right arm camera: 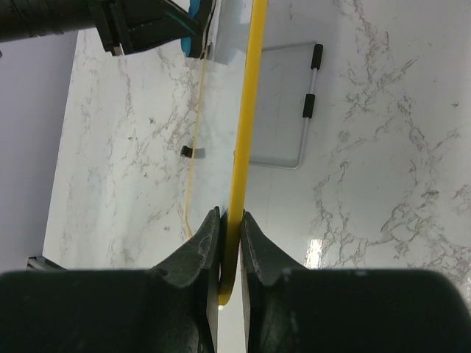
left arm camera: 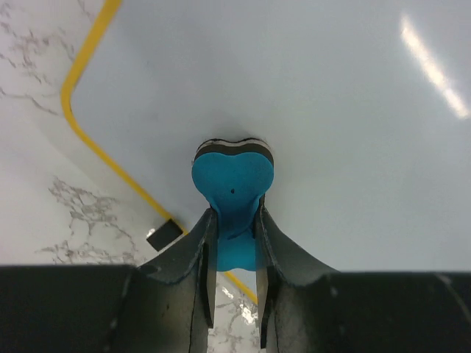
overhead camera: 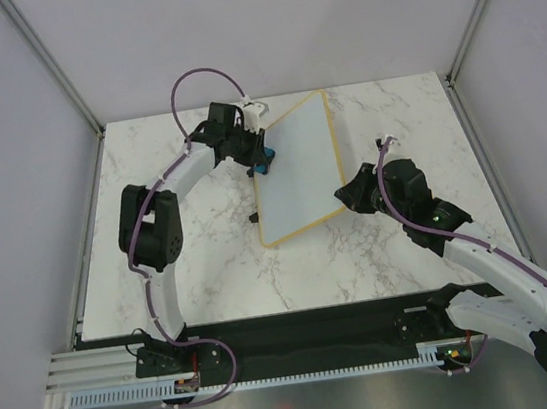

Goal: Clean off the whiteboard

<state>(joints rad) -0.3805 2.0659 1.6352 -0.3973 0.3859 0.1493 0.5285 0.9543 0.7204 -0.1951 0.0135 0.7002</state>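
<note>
The whiteboard [overhead camera: 299,166], white with a thin yellow frame, stands tilted on the marble table, and no writing shows on it. My right gripper [overhead camera: 345,195] is shut on its yellow frame [right arm camera: 246,110] at the near right edge, with the jaws [right arm camera: 229,217] pinching the rim. My left gripper [overhead camera: 261,161] is shut on a blue heart-shaped eraser [left arm camera: 233,184]. The eraser's dark felt face is pressed on the board's surface [left arm camera: 331,110] near its left edge. The eraser also shows in the top view [overhead camera: 261,169].
A black clip [left arm camera: 163,235] sits on the board's left long edge, and another clip [overhead camera: 257,217] shows lower down. A grey wire bracket with two black sleeves [right arm camera: 309,95] lies on the table behind the board. White walls and metal posts enclose the table.
</note>
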